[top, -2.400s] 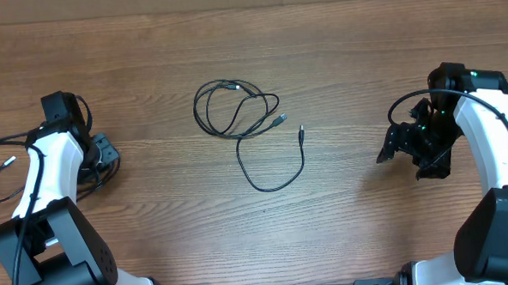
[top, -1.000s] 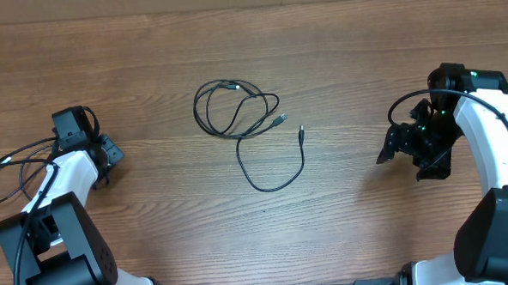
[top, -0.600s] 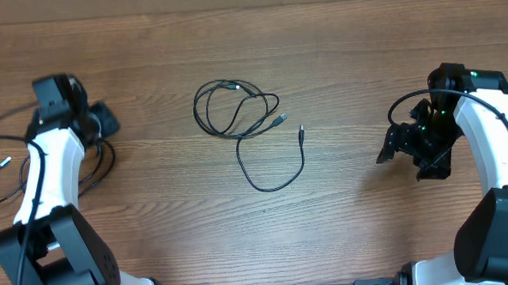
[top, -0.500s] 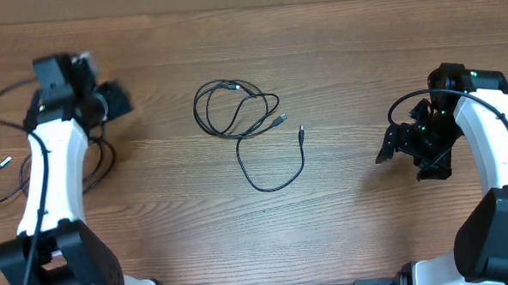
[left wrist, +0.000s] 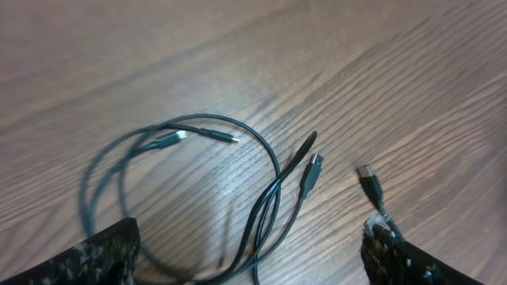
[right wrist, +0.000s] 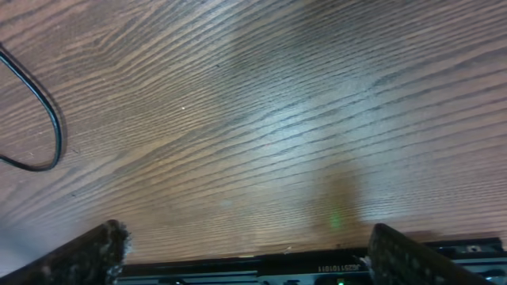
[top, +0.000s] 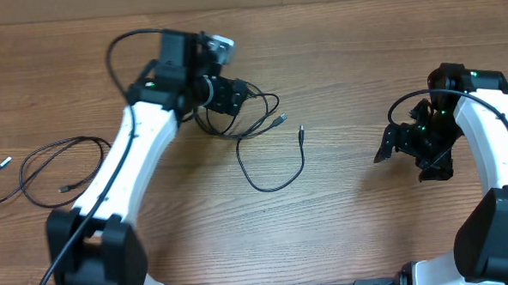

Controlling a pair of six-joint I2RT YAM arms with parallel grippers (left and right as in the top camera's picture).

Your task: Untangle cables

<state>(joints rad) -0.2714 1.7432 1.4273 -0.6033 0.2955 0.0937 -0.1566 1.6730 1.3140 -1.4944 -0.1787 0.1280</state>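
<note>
Overhead shows the cables (top: 278,121) as a loose black bundle just off the centre of the table (top: 362,52) toward eleven o'clock. A tail cord (top: 273,190) sags out toward five o'clock, and one separated cord (top: 65,143) lies well apart at nine o'clock. The left gripper (top: 237,96) hangs over the bundle's eleven o'clock edge. The right gripper (top: 401,160) sits at three o'clock, well clear of any cord. From up here I cannot tell how wide either gripper stands.

Left wrist view settles that for its own side: its fingertips (left wrist: 111,245) sit at the lower corners, far apart and gripping nothing. It also shows what overhead blurs: a double loop (left wrist: 206,119) toward nine o'clock, strands crossing near the centre, and plug ends (left wrist: 313,170) fanned toward three o'clock. The fingers do not touch the wood.

Right wrist view shows that gripper spread wide and empty too, over bare wood, with only an arc of cord (right wrist: 57,127) at nine o'clock.

The cords look light, limp and thin, and I judge that a pull on one strand would drag the whole loop along. A plug end, stiffer and thicker, looks the better hold, with the other gripper pinning the loop.
</note>
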